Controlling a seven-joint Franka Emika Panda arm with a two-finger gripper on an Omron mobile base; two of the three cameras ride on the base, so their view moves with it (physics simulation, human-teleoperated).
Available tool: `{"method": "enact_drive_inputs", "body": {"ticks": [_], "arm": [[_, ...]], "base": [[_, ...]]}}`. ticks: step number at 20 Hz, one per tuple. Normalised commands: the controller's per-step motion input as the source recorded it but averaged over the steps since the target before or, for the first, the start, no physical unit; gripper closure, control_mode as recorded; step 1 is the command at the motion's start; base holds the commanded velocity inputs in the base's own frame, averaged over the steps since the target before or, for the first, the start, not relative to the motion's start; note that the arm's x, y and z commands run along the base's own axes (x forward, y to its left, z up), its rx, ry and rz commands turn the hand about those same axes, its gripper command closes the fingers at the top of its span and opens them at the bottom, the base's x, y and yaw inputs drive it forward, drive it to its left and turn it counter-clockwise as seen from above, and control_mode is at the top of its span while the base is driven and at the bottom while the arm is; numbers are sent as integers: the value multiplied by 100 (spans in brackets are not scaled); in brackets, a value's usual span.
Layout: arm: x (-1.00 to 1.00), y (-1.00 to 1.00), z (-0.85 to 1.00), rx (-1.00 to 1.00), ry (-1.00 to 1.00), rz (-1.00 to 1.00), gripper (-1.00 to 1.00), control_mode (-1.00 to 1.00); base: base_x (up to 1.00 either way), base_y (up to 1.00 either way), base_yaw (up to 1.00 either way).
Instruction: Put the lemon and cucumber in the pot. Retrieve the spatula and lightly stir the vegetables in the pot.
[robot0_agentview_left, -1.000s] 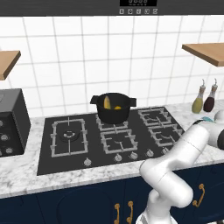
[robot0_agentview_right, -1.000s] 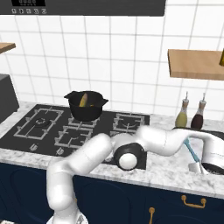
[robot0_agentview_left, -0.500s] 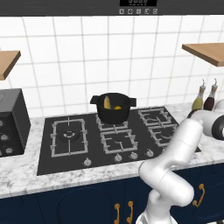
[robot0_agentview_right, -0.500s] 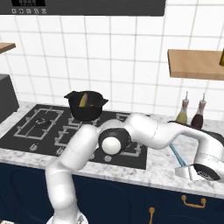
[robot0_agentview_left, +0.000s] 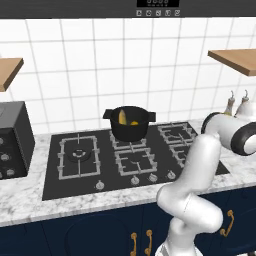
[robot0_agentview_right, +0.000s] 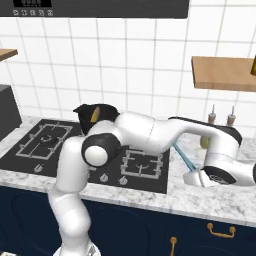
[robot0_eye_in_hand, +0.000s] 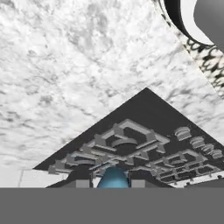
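The black pot (robot0_agentview_left: 129, 123) stands on a back burner and holds the longer yellowish cucumber (robot0_agentview_left: 121, 117) and the small round lemon (robot0_agentview_left: 134, 123). In the right base view the pot (robot0_agentview_right: 93, 117) shows behind my arm, a strip of cucumber (robot0_agentview_right: 93, 114) visible inside. My gripper (robot0_agentview_right: 195, 176) hangs over the marble counter right of the stove, shut on the teal spatula (robot0_agentview_right: 183, 157), whose long handle slants up to the left. In the hand view the spatula's (robot0_eye_in_hand: 113, 178) rounded teal end sits between my gripper's (robot0_eye_in_hand: 113, 183) fingertips.
The black stove (robot0_agentview_left: 80, 170) has knobs along its front edge. Two bottles (robot0_agentview_right: 220, 119) stand at the wall on the right, under a wooden shelf (robot0_agentview_right: 225, 74). A black appliance (robot0_agentview_left: 12, 137) sits at the far left of the counter.
My elbow has swung left over the stove. The hand stays over the right counter with the spatula in it, and the spatula has shifted a little to the left.
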Motion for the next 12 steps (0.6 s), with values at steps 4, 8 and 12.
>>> {"method": "enact_drive_inputs", "body": {"ticks": [4, 8, 12], "arm": [[0, 100, 48, -43, -25, 37, 100, -100], [0, 99, 59, -41, -22, 40, 100, -100], [1, 95, 77, -40, -23, 40, 100, -100]], "base": [[0, 0, 0], [0, 0, 0], [0, 0, 0]]}}
